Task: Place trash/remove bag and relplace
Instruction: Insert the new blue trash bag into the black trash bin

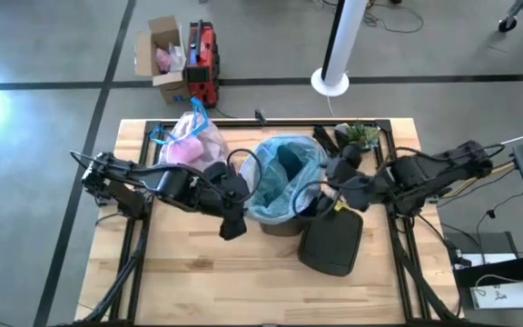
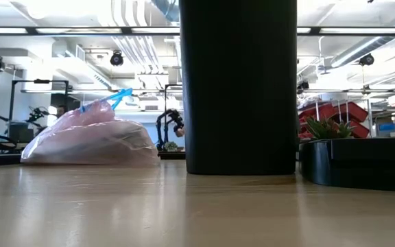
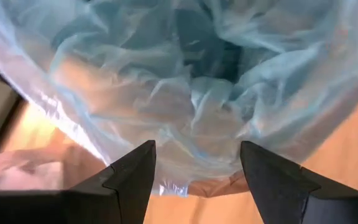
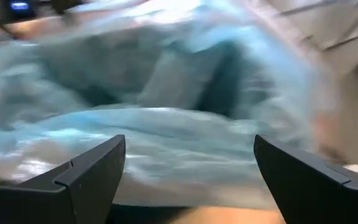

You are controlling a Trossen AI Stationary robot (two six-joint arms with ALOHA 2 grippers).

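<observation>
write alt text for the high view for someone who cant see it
Seen from above, two dark robot arms meet at a bin lined with a light blue bag in the middle of a wooden table, left claw and right claw open at its rim. A tied pink bag lies behind; a black lid lies in front.

bare tabletop (image 1: 198, 282) in front, lid (image 1: 330, 242) beside bin (image 2: 238, 86)

A black lid (image 1: 331, 243) lies on the wooden table (image 1: 198, 282) (a potted plant (image 1: 362, 133) stands near the back edge).
</observation>
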